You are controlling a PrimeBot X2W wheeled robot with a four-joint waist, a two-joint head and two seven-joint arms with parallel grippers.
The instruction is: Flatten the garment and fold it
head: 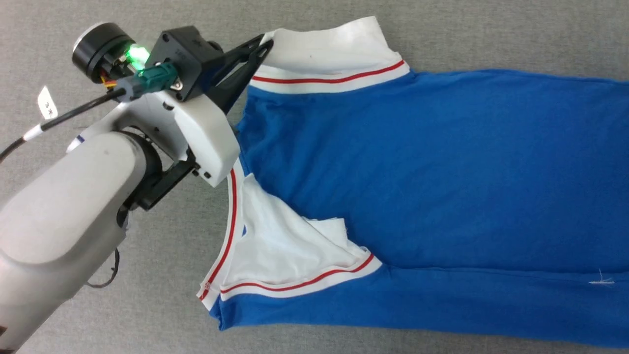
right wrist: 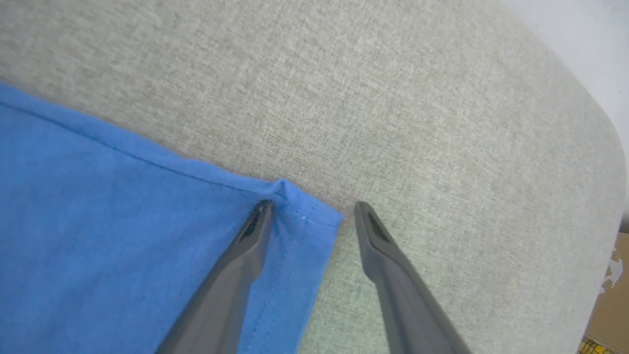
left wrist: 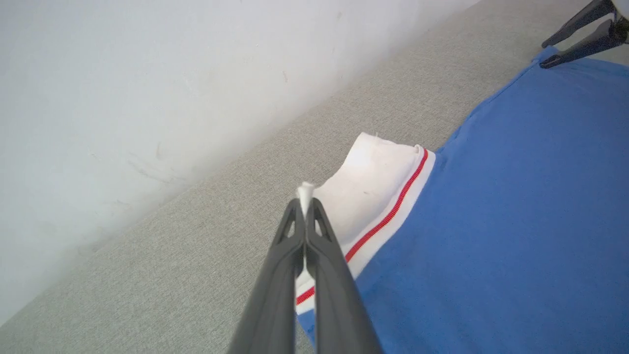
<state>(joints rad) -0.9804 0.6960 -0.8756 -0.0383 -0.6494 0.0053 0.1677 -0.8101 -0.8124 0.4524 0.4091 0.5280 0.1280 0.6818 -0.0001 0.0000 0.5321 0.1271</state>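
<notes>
At the left, part of the red-striped collar trim is hidden behind the pale left wrist. The left gripper (left wrist: 305,206) is clamped shut on the edge of the far white sleeve (head: 329,49). The garment (head: 417,162), royal blue, is spread flat across the grey cloth-covered surface (head: 157,319), its nearer sleeve crumpled inward and its right end cut off in the head view. Near the surface's rounded corner, the right gripper (right wrist: 313,205) is spread wide astride a blue hem corner, gripping nothing.

Surface: grey woven cloth (head: 442,34), flat, fine weave.
Wall: pale, scuffed (left wrist: 123,98), rising along the grey cloth's edge.
Brown patch: (right wrist: 609,300), beyond the grey cloth's rounded corner.
</notes>
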